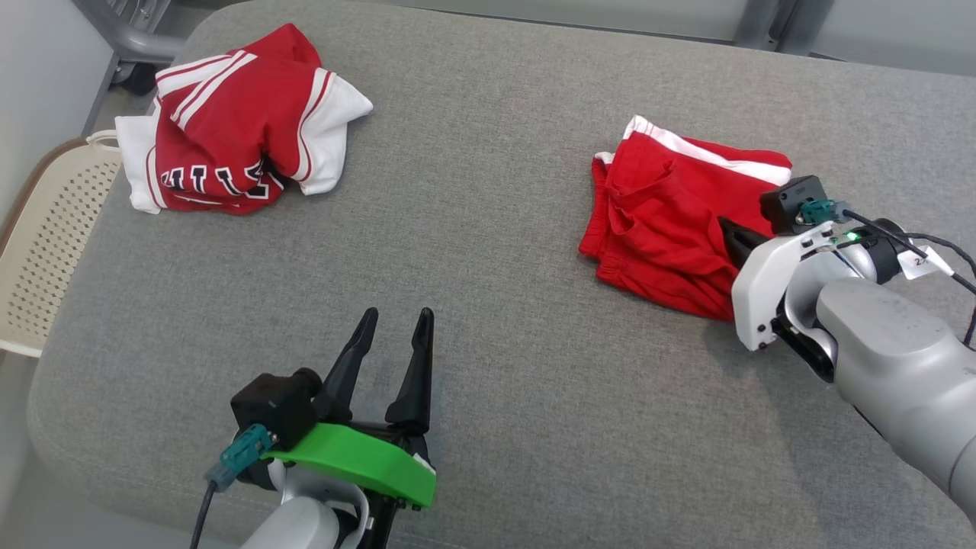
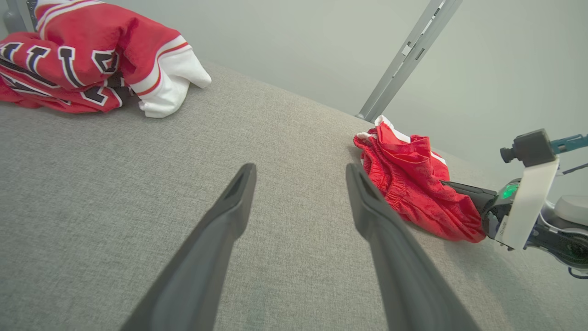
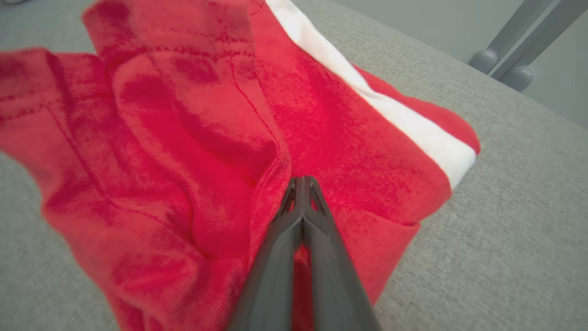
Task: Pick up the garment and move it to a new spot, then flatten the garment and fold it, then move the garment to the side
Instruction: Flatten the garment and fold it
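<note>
head: overhead | left wrist: low, distant | right wrist: close | shared: shorts [image 1: 656,229]

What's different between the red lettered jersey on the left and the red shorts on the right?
The crumpled red-and-white jersey carries black lettering; the red cloth shorts show just a white stripe. The jersey lies untouched; the right gripper is shut on the shorts. Both sit rumpled on the grey padded surface.

left gripper [image 1: 399,313]: two long dark tapered fingers, green cover [image 1: 358,457], black camera block [image 1: 274,408], teal plug [image 1: 242,451] on dark cable | right gripper [image 1: 726,225]: white cover [image 1: 762,286], black camera [image 1: 785,200], teal connector [image 1: 820,211], green light [image 1: 852,238], white tag [image 1: 923,263] on black cable | forearm [image 1: 900,358]: pale grey, faintly speckled
</note>
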Robot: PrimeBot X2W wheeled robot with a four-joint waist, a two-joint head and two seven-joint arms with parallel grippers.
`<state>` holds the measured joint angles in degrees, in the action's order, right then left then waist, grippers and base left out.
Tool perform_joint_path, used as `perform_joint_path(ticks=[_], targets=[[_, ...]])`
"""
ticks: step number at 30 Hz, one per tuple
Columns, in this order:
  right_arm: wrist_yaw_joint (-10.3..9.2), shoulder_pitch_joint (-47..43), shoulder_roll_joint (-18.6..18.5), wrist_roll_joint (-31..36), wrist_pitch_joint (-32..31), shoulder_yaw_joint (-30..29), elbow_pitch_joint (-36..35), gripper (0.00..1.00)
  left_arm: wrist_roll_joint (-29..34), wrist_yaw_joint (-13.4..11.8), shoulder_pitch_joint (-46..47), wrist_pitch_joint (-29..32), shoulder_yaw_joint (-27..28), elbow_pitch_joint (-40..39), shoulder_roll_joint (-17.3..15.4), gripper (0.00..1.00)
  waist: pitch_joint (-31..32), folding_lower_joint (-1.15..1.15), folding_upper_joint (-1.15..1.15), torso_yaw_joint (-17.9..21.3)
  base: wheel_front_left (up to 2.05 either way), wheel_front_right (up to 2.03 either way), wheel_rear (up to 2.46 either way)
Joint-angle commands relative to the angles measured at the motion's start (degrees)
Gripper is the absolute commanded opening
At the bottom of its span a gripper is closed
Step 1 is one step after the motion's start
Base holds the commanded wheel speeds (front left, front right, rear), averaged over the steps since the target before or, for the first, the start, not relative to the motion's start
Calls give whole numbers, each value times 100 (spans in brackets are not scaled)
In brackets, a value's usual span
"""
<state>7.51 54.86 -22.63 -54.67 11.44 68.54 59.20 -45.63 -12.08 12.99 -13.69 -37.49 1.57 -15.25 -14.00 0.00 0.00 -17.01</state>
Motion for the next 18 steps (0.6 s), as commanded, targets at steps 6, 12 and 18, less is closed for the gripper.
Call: perform_joint_path(ticks=[6, 12, 18], targets=[[-4, 91, 97, 227, 204, 329, -407, 0, 89, 26, 127, -46, 18, 27, 10, 100, -16, 0, 0, 129, 0, 0, 0], [-4, -74, 183, 606, 267, 462, -676, 0, 107, 19, 151, -50, 6, 35, 6, 100, -15, 0, 0, 190, 0, 0, 0], [-4, -311, 271, 1010, 319, 493, -962, 0, 91, 2, 145, -58, 24, 49, -19, 100, 26, 0, 0, 217, 0, 0, 0]])
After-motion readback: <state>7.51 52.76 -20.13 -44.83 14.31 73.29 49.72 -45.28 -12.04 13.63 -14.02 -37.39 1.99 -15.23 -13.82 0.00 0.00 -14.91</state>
